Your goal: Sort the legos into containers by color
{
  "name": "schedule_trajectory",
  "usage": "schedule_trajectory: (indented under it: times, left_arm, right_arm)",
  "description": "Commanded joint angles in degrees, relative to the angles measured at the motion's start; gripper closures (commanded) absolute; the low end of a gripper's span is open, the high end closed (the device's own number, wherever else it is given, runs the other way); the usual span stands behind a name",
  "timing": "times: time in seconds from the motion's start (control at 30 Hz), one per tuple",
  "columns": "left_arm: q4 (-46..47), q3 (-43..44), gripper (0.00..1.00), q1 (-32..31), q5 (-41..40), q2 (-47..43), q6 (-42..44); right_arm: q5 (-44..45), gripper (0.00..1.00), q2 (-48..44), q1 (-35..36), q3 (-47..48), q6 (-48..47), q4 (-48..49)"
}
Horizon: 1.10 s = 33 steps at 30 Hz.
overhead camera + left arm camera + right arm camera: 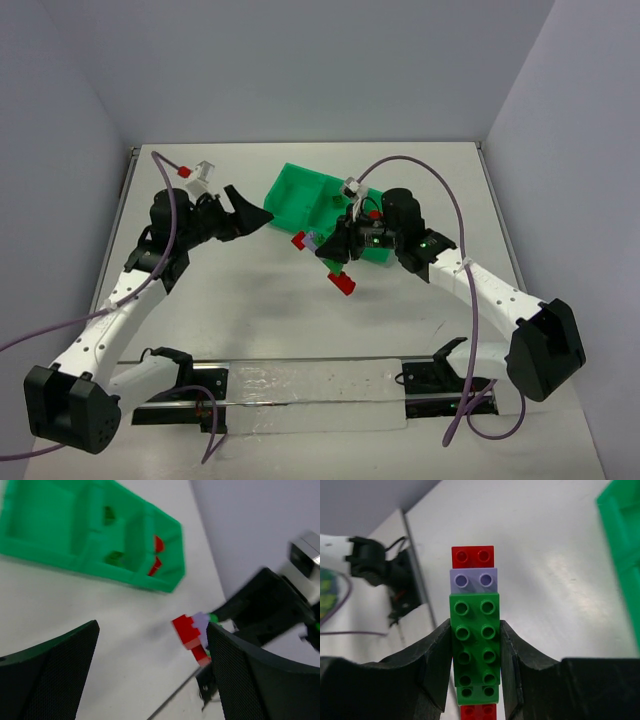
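Right wrist: right gripper (pixel 476 667) fingers clamp a mixed-colour brick stack (pixel 473 630), likely for splitting. Left gripper (pixel 152 675) fingers stand apart.

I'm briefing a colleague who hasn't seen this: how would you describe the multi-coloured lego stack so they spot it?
Find the green tray in the middle of the table; the right gripper sits at its near side. Clamped in it is the lego stack: red, lavender, long green, red in one line.
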Motion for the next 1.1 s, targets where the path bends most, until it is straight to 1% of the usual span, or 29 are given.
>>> schedule_trajectory:
  times: [0.0,0.1,0.27,0.47,0.73,0.87,0.9,1.0,1.07]
  left_arm:
    - [16.51,-1.01,0.04,0.09,24.88,1.43,3.93]
    - [19.15,-1.72,0.03,0.09,28.16,0.34,4.37]
    - [18.42,-0.94,0.07,0.09,34.38,2.57,5.62]
    - [23.15,-2.43,0.1,0.04,40.37,5.01,2.43]
    - [20.72,-1.52,0.11,-0.99,42.19,6.77,3.94]
    - [19.13,-1.11,0.13,-2.83,41.83,7.19,5.3]
    - [18.73,-1.02,0.14,-3.11,41.58,7.29,5.85]
    - [18.59,-0.95,0.22,-4.05,41.32,7.89,5.76]
    - [19.23,-1.09,0.34,-4.41,41.1,8.1,5.55]
  right_arm:
    - [-13.41,1.0,-1.35,-0.47,0.66,5.32,3.72]
    - [-16.13,1.0,-1.59,-0.53,1.01,6.49,4.06]
    - [-17.72,1.0,-0.64,-0.68,1.65,8.2,5.36]
    - [-19.55,1.0,0.91,-0.7,2.69,10.21,7.6]
    - [-20.65,1.0,1.9,-0.7,3.73,12.31,10.28]
    - [-20.79,1.0,2.45,-0.7,4.46,12.65,10.63]
    - [-20.71,1.0,2.46,-0.7,4.63,12.75,10.66]
    - [-20.81,1.0,2.83,-0.71,4.8,13.36,11.25]
    - [-21.1,1.0,3.4,-0.78,4.94,13.65,11.4]
